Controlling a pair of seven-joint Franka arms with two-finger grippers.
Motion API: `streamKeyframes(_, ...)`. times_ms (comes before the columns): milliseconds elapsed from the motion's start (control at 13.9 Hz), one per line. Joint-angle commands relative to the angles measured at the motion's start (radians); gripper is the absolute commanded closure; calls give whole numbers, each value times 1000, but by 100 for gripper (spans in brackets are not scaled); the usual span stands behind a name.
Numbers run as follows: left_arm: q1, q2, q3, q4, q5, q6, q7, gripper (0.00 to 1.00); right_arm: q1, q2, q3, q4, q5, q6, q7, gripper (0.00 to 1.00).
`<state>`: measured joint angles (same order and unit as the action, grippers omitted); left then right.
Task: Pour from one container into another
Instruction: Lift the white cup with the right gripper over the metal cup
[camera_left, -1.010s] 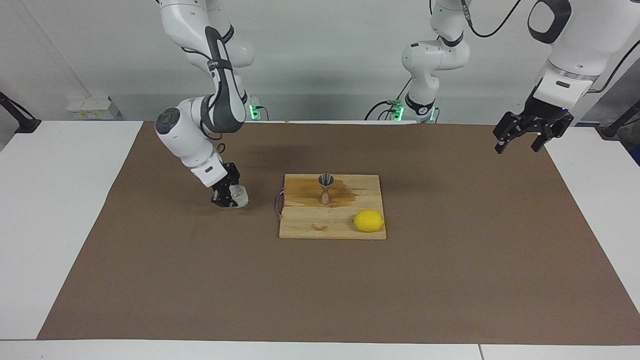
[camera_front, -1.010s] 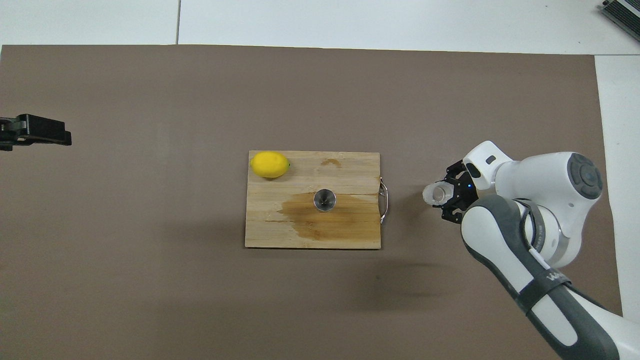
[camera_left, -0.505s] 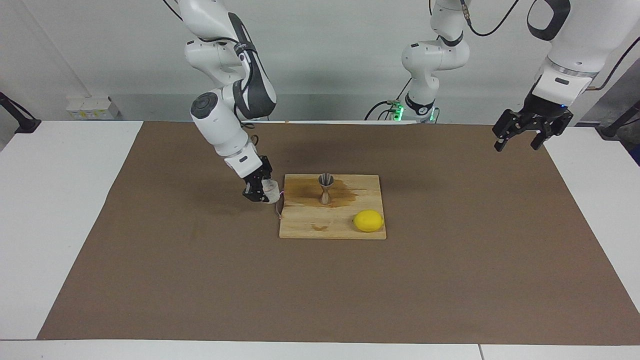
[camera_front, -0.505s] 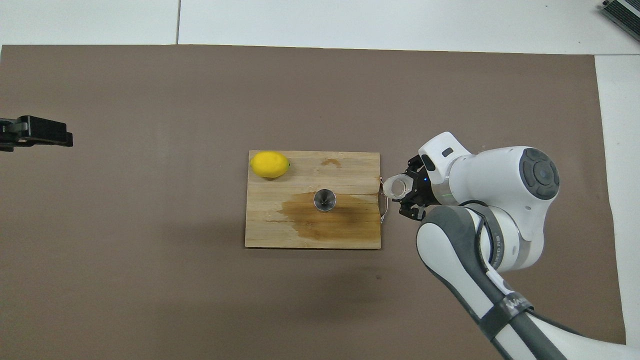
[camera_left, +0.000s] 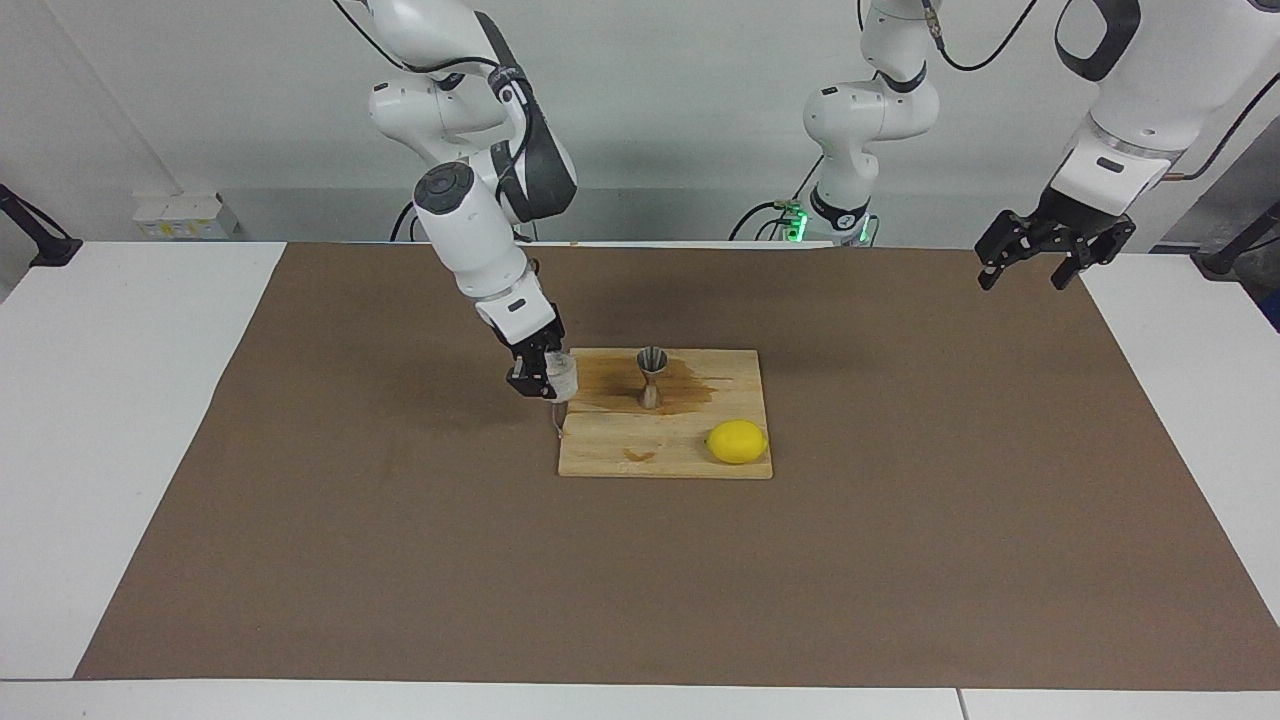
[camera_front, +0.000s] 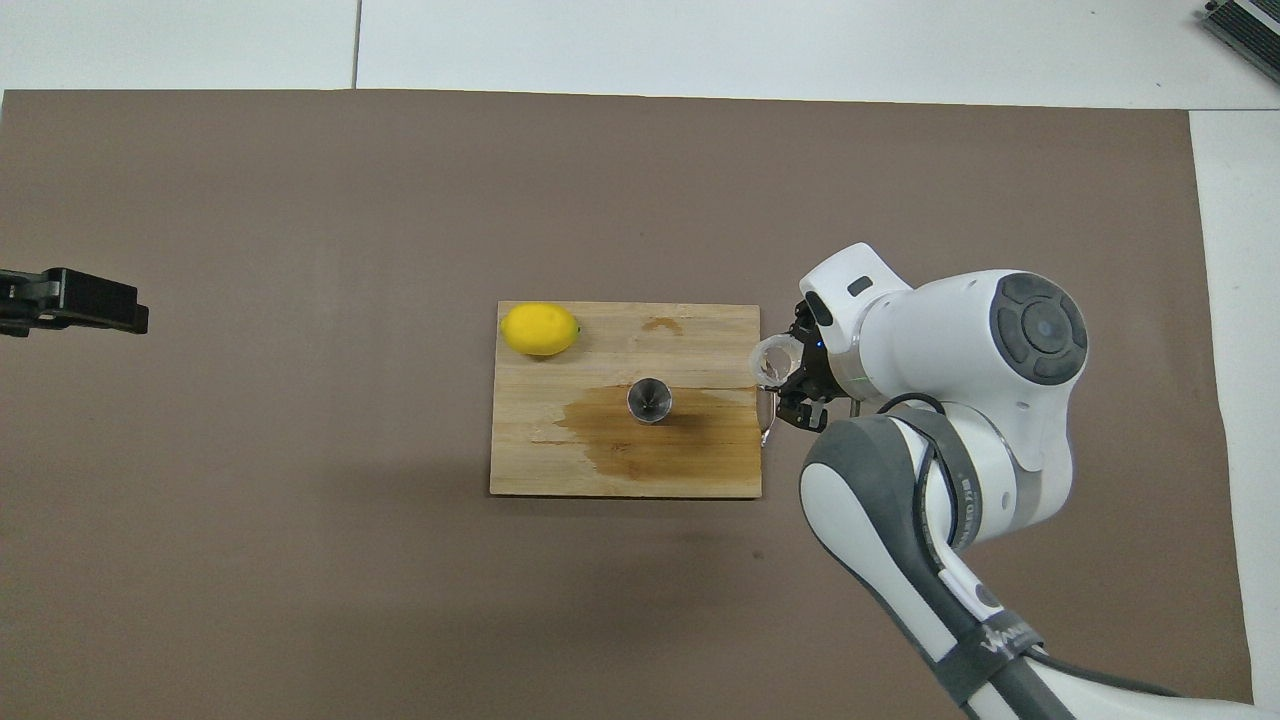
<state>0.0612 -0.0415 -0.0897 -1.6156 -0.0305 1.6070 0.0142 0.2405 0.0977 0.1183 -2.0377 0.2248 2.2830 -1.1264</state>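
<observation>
My right gripper (camera_left: 548, 381) is shut on the small whitish knobbly glass cup (camera_left: 563, 378) and holds it just above the edge of the wooden board (camera_left: 690, 460) at the right arm's end. In the overhead view the cup (camera_front: 771, 358) shows its open mouth upward, in the gripper (camera_front: 788, 378). The steel hourglass jigger (camera_left: 651, 376) stands upright on the board, on a dark wet stain; it also shows in the overhead view (camera_front: 649, 400). My left gripper (camera_left: 1040, 262) is open and empty, waiting high over the mat's edge at the left arm's end.
A yellow lemon (camera_left: 737, 441) lies on the board's corner, farther from the robots than the jigger. A thin metal handle (camera_front: 766, 415) sits on the board's edge under the cup. A brown mat (camera_left: 400, 560) covers the table.
My right gripper has carried the cup off the mat toward the board, up to its edge. The left gripper has shifted slightly.
</observation>
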Motion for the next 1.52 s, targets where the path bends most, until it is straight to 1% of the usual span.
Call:
streamKeyframes(0,12,-12,-8,-1,6,-24,23,0,31,31,3,76,-102,-48,117,100)
streamKeyframes(216,5,-9,-8,-1,4,-18,18,0,65,51,3,135,-169,-103,163,100)
streamKeyframes(361,6,-9,-8,-1,4,-16,18,0,106,83,3,197,-228,-150,209,100)
streamKeyframes(505,6,-9,-7,-1,4,-16,18,0,126,120,3,261,-286,-181,243,100)
streamKeyframes(649,6,-9,-7,-1,4,-16,18,0,152,132,3,278,-300,-194,255,100)
streamKeyframes(794,5,-9,-7,-1,4,-16,16,0,175,154,3,309,-378,-218,267,100)
streamKeyframes(938,5,-8,-7,-1,4,-13,16,0,204,178,3,355,-438,-279,301,100)
streamKeyframes(1082,5,-8,-7,-1,4,-10,15,0,226,192,3,372,-505,-321,322,100)
streamKeyframes(1299,6,-8,-8,-1,4,-10,15,0,272,246,3,436,-602,-405,347,100)
streamKeyframes(1443,6,-8,-8,-1,4,-10,15,0,281,249,3,444,-668,-418,367,100)
